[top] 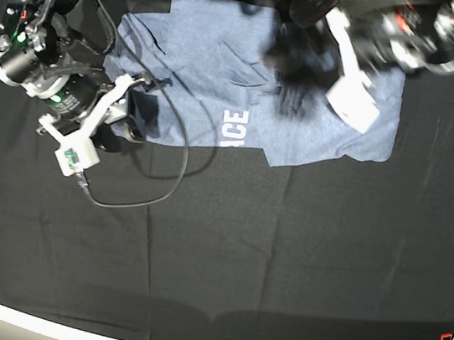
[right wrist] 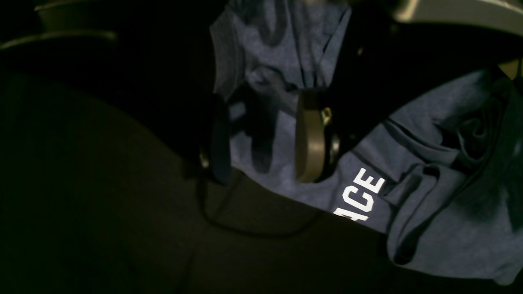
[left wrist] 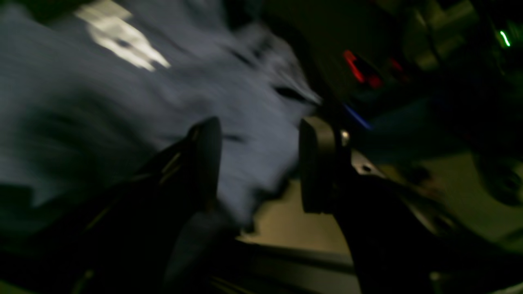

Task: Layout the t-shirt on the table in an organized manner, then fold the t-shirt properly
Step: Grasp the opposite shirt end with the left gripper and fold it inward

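Blue-grey heathered cotton, the t-shirt (top: pixel 301 121) lies spread across the far half of the black-draped bench (top: pixel 265 260), its white lettering (top: pixel 234 128) showing near the front hem. The left gripper (left wrist: pixel 259 163) hangs over the shirt's far middle; its jaws stand apart with fabric seen between them, though the wrist view is too smeared to tell whether they touch it. The right gripper (right wrist: pixel 265 139) hangs over the shirt's sleeve end, jaws parted well above the cloth, not pinching it. A black cable (top: pixel 157 186) loops over the cloth beside that arm.
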### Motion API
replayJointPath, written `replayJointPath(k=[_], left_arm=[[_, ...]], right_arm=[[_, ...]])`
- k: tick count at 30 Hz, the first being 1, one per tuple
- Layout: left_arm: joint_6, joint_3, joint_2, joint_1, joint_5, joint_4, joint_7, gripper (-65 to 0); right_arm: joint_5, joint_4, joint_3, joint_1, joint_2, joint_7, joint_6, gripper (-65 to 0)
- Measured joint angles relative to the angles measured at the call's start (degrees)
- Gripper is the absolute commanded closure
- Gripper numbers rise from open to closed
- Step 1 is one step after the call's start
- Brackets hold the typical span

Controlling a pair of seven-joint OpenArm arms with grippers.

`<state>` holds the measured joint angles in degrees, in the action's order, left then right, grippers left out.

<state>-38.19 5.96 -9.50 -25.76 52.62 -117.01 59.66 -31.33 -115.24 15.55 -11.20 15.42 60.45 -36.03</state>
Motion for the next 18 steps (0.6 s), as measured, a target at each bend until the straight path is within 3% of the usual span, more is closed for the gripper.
replayJointPath(k=[3,8,12,18], left_arm=[[0.0,7.4,0.1,2.3,-3.5,0.0,-1.7,-28.0],[0.7,18.3,-1.6,3.7,-4.1,0.0,-6.8,-28.0],[1.7,20.0,-5.9,3.7,-4.3,0.4,-7.4,-28.0],[1.7,20.0,-7.8,3.7,-6.5,4.9,-10.6,-28.0]], right_arm=[[-2.3,0.4,4.3,-2.0,0.0,0.1,0.0,-34.6],[-11.5,5.4,14.6,-5.4,0.8,1.6,0.3,-35.4],[-15.4,11.6,16.9,-7.1,2.9,7.0,0.4,-35.4],[-15.7,20.2,16.8,-7.2,3.0,5.8,0.4,-35.4]])
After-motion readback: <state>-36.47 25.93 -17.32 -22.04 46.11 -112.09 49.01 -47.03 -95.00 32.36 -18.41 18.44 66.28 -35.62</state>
